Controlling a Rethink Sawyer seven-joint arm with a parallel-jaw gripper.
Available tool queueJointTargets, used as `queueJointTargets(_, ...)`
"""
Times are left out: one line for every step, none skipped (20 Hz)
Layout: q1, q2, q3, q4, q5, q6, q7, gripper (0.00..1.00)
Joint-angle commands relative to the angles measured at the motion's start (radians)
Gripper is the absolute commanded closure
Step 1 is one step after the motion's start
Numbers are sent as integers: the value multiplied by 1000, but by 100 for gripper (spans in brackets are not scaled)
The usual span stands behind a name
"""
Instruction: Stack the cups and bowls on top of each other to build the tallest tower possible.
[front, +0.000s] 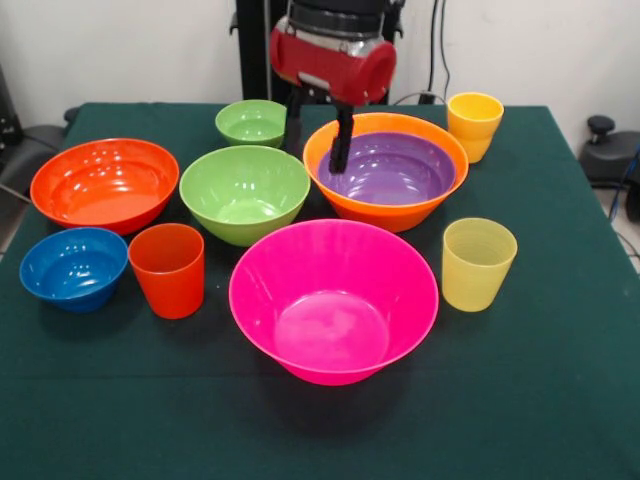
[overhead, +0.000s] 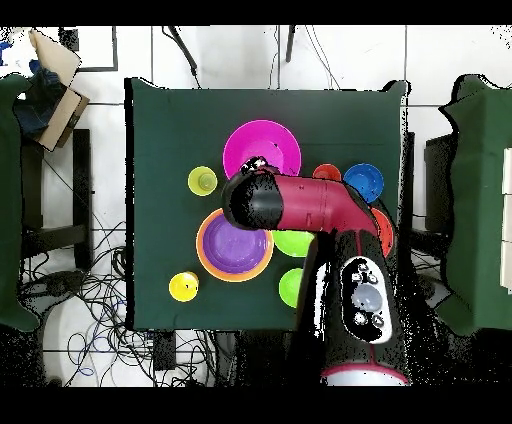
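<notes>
The large orange bowl (front: 392, 218) stands at the back middle with the shallow purple bowl (front: 392, 170) nested inside it; this pair is the tower. My gripper (front: 318, 152) is open and empty. Both fingers hang in the air above the bowls. In the overhead view the arm's head (overhead: 262, 203) hides most of the gripper by the pink bowl's edge. Loose on the cloth are the pink bowl (front: 333, 300), medium green bowl (front: 245, 193), small green bowl (front: 252, 122), red-orange bowl (front: 104, 183), blue bowl (front: 73, 266), red-orange cup (front: 167, 270), yellow cup (front: 474, 125) and paler yellow cup (front: 478, 264).
The dark green table (front: 560, 390) carries everything. The pink bowl stands just in front of the tower, and the medium green bowl stands close to the tower's left side. Chairs and cables lie round the table in the overhead view.
</notes>
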Motion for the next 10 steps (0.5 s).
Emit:
queueJointTargets(-53, -62, 127, 174, -79, 23, -183, 0)
queueJointTargets(-61, -59, 131, 162, -88, 26, -193, 0)
queueJointTargets(-66, -56, 135, 149, -94, 33, -202, 0)
queueJointTargets(-78, -51, 146, 123, -103, 49, -230, 0)
queueJointTargets(-88, -47, 157, 104, -108, 61, -248, 0)
queueJointTargets(-112, -41, 187, 79, -110, 80, -289, 0)
queueJointTargets(-129, -38, 209, 67, -109, 95, -310, 0)
queueJointTargets(-158, -39, 246, 57, -106, 112, -348, 0)
queueJointTargets(-169, -43, 261, 53, -108, 123, -360, 0)
queueJointTargets(-187, -52, 284, 55, -105, 139, -381, 0)
